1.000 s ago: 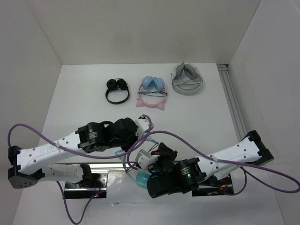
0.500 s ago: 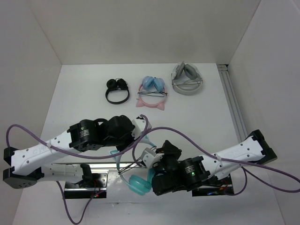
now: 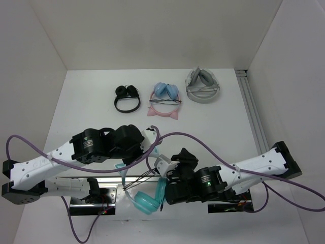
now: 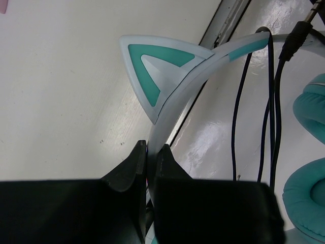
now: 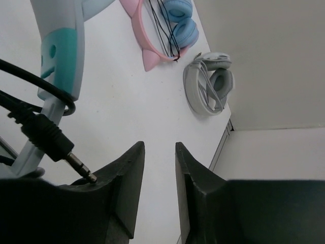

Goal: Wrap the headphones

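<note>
While the left gripper (image 4: 151, 154) pinches the teal cat-eared headphones (image 4: 152, 76), seemingly mid-wrap, the parted, empty right gripper (image 5: 159, 152) likely needs the thin black cable (image 5: 44, 132).

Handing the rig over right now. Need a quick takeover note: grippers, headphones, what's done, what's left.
Left gripper: shut on the pale headband of the teal headphones, which sit at the near edge between the two arms.
Right gripper: open, nothing between its fingers. The jack plug hangs loose beside it.
Done: the black cable runs in several strands over the headband.
Left: probably take up the plug end, finish the wrap and secure it, then set the pair down.
</note>
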You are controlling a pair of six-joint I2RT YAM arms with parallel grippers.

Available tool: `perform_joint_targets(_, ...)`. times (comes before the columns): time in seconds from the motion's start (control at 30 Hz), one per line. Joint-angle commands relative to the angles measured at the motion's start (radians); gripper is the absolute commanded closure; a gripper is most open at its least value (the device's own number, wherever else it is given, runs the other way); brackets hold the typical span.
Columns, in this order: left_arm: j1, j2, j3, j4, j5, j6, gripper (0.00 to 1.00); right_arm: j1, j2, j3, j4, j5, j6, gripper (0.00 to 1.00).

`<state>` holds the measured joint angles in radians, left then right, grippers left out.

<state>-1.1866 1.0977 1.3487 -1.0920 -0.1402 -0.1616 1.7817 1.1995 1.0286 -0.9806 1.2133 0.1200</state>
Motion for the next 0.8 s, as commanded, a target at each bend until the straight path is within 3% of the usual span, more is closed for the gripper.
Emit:
perform_joint_targets(0.0, -0.005, -0.015, 0.052, 0.066, 0.005, -0.032, 1.00, -0.002, -0.038, 0.044, -0.007, 0.034, 0.062, 0.61)
perform_joint_targets(0.07, -0.005, -0.015, 0.052, 0.066, -0.010, -0.032, 1.00, -0.002, -0.049, 0.054, -0.035, 0.048, 0.085, 0.58)
perform_joint_targets(0.17, -0.005, -0.006, 0.052, 0.057, -0.058, -0.055, 1.00, -0.002, -0.069, 0.076, -0.058, 0.077, 0.127, 0.35)
perform_joint_targets(0.23, -0.005, -0.006, 0.052, 0.057, -0.085, -0.055, 1.00, -0.002, -0.078, 0.091, -0.073, 0.086, 0.150, 0.03)
perform_joint_targets(0.77, -0.005, 0.024, 0.010, 0.078, -0.177, -0.064, 1.00, -0.002, -0.078, 0.227, -0.239, 0.138, 0.341, 0.00)
